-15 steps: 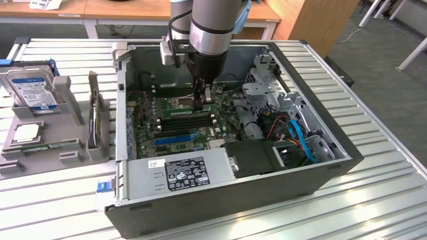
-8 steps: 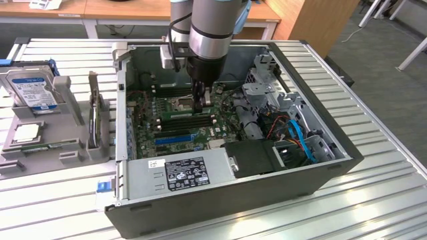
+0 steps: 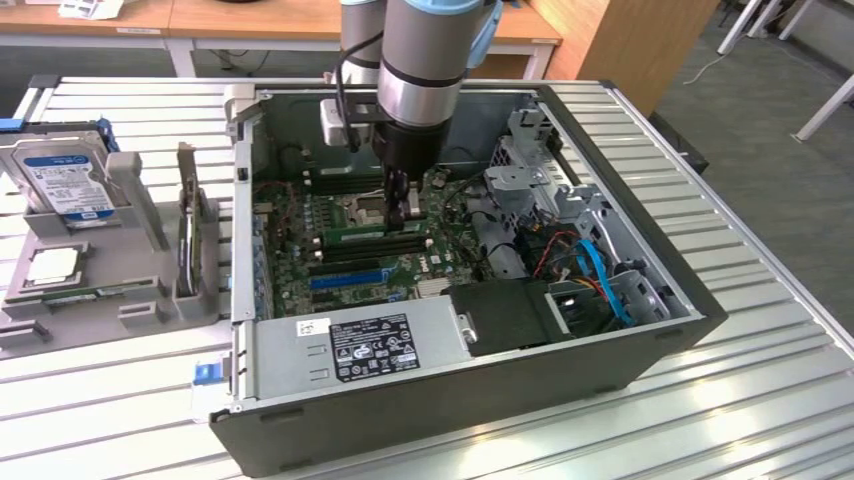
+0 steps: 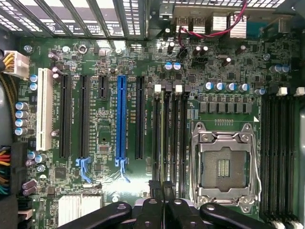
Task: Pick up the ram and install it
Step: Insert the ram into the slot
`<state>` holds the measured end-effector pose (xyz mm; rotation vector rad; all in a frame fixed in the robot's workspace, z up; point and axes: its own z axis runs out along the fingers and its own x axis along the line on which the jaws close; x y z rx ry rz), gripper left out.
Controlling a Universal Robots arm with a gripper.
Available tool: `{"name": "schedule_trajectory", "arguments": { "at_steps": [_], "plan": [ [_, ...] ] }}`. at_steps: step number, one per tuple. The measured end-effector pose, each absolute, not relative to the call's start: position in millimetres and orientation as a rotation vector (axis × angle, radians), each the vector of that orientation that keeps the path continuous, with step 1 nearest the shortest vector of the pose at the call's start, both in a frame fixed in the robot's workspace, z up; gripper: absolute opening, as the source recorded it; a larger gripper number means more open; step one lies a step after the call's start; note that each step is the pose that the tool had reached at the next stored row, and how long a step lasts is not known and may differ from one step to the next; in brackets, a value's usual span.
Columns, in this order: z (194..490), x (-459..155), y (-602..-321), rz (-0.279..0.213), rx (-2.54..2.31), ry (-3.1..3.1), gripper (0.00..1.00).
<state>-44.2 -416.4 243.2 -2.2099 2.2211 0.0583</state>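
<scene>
The pincer (image 3: pixel 404 212) points straight down inside the open computer case (image 3: pixel 534 400); its two black fingertips (image 4: pixel 154 193) sit very close together, pinched on the thin top edge of the ram (image 3: pixel 363 232). The ram stands on its long edge in a black slot on the green board (image 4: pixel 105 133) (one ram, a pale green strip in the exterior view); it lies right under the pincer, just beside the square metal socket (image 4: pixel 223 167). The one arm (image 3: pixel 416 70) comes down from the top of the exterior view; its silver wrist part is upright, over the middle of the board.

Counting on the board in the wrist view: four thin slots by the pincer, and four more on the other side of the socket; one socket, with a small yellowish patch in its middle; one long blue slot (image 4: pixel 121 119); one long white slot (image 4: pixel 44 109); three long black slots and one short black one near those two.

Outside the case, at the exterior view's left, a grey holder (image 3: pixel 134 195) sits on the metal counter (image 3: pixel 761 400); it carries one hard drive (image 3: pixel 64 185) with a blue and white label, standing up, and one square silver chip (image 3: pixel 54 265) lying flat, nearer the camera.
</scene>
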Motion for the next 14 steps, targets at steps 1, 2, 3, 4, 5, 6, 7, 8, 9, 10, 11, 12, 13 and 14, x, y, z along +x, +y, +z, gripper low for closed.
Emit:
{"name": "schedule_trajectory", "arguments": {
  "at_steps": [1,2,3,4,5,6,7,8,9,10,11,12,13,14],
  "plan": [
    [242.4,-44.3,-416.4,0.058,-2.210,2.221,0.12],
    [241.6,-44.3,-416.5,0.058,-2.210,2.221,0.12],
    [241.0,-44.3,-416.5,0.058,-2.210,2.221,0.12],
    [240.4,-44.4,-416.5,0.058,-2.210,2.221,0.12],
    [239.8,-44.4,-416.6,0.058,-2.210,2.221,0.12],
    [239.3,-44.4,-416.6,0.058,-2.210,2.221,0.12],
    [238.9,-44.4,-416.6,0.058,-2.210,2.221,0.12],
    [238.6,-44.4,-416.6,0.058,-2.210,2.221,0.12],
    [238.1,-44.5,-416.6,0.058,-2.210,2.221,0.12],
    [237.5,-44.4,-416.6,0.058,-2.210,2.221,0.12],
    [237.0,-44.5,-416.6,0.058,-2.210,2.221,0.12],
    [236.5,-44.5,-416.6,0.058,-2.210,2.221,0.12],
    [236.1,-44.5,-416.6,0.058,-2.210,2.221,0.12],
    [235.7,-44.5,-416.6,0.058,-2.210,2.221,0.12]
  ]
}}
